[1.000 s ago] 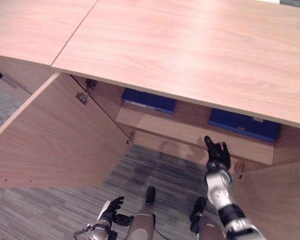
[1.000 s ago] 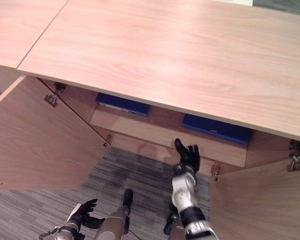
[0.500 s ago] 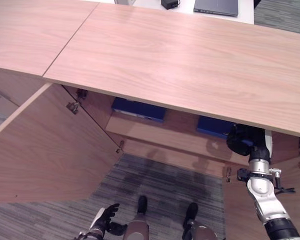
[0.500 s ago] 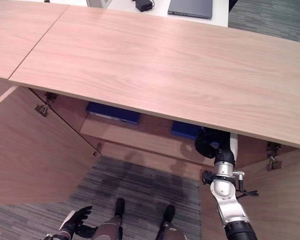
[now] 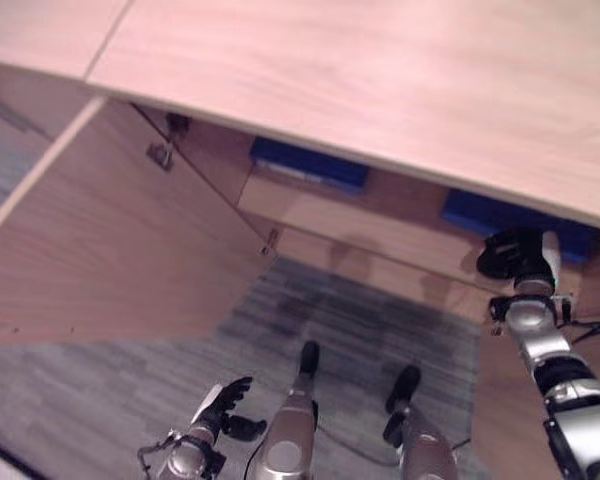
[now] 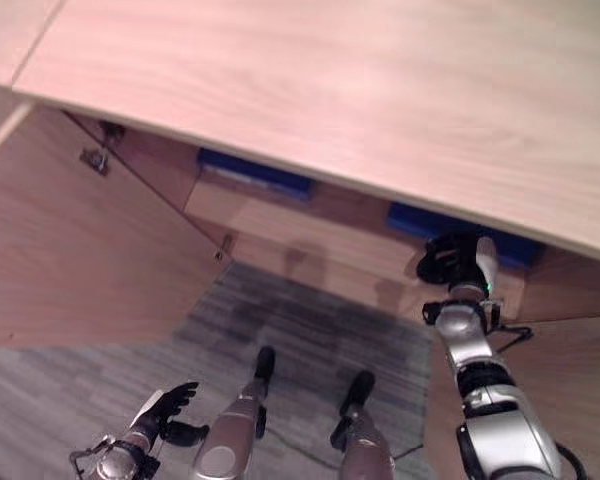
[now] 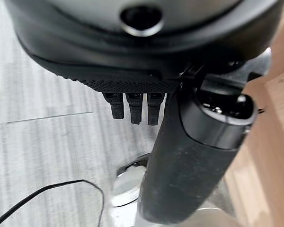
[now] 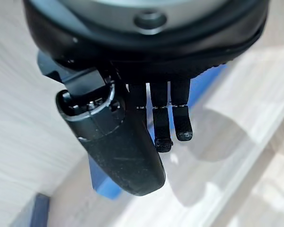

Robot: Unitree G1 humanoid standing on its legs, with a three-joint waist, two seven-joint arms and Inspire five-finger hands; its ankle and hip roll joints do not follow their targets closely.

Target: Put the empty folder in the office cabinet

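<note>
Cabinet (image 5: 400, 90) light wood grain; folders (image 5: 308, 164) blue; carpet (image 5: 360, 330) grey striped; robot hands dark.

Inspector: Location of the cabinet's contents?

Clerk: Two folders lie on the shelf (image 5: 380, 235) under the cabinet top (image 5: 380, 80): one folder (image 5: 308, 165) to the left, the other folder (image 5: 505, 215) to the right, well apart.

Inspector: Doors?

Clerk: The left door (image 5: 110, 240) stands open, swung out over the carpet (image 5: 350, 320), which lies before the shelf.

Right hand (image 5: 515, 256) raised, fingers (image 8: 163, 124) closed and empty; left hand (image 5: 218, 407) low, fingers spread.
</note>
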